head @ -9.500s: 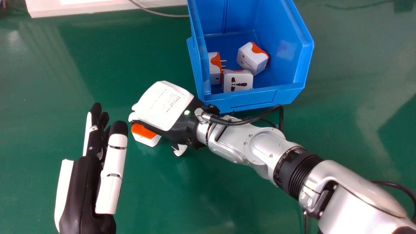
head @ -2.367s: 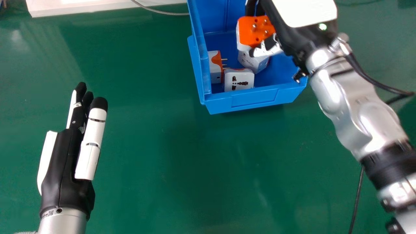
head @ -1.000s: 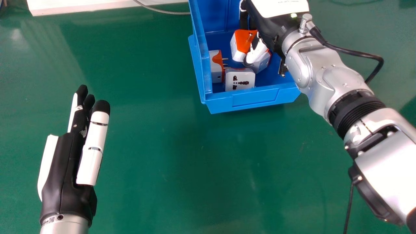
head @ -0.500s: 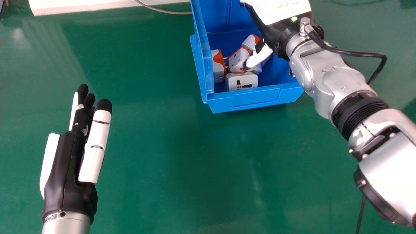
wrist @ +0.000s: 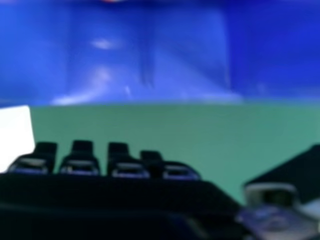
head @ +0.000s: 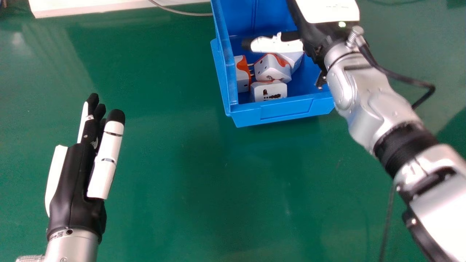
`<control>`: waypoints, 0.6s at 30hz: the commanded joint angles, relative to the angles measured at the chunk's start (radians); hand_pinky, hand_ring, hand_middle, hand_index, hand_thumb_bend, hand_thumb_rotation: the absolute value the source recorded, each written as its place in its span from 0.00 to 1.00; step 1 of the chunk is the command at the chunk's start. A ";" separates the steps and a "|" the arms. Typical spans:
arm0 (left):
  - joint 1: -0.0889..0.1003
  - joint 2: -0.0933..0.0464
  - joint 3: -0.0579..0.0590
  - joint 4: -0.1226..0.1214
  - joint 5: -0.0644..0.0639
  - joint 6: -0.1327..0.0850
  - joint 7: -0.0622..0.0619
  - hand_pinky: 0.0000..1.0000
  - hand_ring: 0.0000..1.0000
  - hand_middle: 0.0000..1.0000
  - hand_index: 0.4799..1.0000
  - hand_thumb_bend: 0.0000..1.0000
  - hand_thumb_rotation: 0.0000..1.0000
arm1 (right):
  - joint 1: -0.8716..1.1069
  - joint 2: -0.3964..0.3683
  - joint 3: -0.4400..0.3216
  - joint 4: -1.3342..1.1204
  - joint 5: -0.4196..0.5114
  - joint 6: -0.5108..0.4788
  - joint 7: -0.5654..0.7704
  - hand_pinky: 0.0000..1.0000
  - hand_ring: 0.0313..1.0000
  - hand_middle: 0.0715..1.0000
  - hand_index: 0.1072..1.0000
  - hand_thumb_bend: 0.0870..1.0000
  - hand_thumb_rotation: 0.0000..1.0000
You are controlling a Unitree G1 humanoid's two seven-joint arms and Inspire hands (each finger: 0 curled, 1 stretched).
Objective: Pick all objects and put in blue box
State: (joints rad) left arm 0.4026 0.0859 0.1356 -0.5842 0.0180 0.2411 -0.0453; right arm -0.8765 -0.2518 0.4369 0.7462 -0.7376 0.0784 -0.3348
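The right hand [head: 276,45], fingers open, is above the adapters [head: 270,67] in blue box [head: 285,111]; the left hand [head: 77,185] has straight fingers.

On the green tabletop [head: 218,182], a blue box [head: 287,109] with white and orange plugs [head: 273,69] close together inside — right hand [head: 327,12] over it. Well apart from the box, left hand [head: 74,182] — fingers straight.

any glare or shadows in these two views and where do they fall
Head view: a pale glare patch at upper left on the green table, a dark shadow below the front of the blue box, the right forearm shining nearly white; right hand view: bright glints on the box, the right robot hand mostly dark against lighter green.
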 commanded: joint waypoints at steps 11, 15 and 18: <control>-0.118 0.036 0.072 0.128 -0.052 -0.041 -0.027 0.97 1.00 1.00 1.00 0.40 0.92 | 0.727 0.028 -0.109 -0.916 0.011 -0.045 -0.102 1.00 1.00 1.00 1.00 0.47 0.90; -0.150 0.044 0.089 0.185 -0.056 -0.070 -0.033 0.96 1.00 1.00 1.00 0.39 0.92 | 0.957 0.039 -0.114 -1.056 0.069 -0.123 -0.104 1.00 1.00 1.00 1.00 0.46 0.92; -0.165 0.050 0.093 0.223 -0.059 -0.103 -0.039 0.96 1.00 1.00 1.00 0.39 0.92 | 1.120 0.053 -0.119 -1.136 0.129 -0.212 -0.109 1.00 1.00 1.00 1.00 0.45 0.93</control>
State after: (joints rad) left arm 0.2475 0.1273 0.2237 -0.3653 -0.0334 0.1781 -0.0790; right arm 0.1951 -0.2066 0.3290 -0.3321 -0.6313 -0.0840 -0.4225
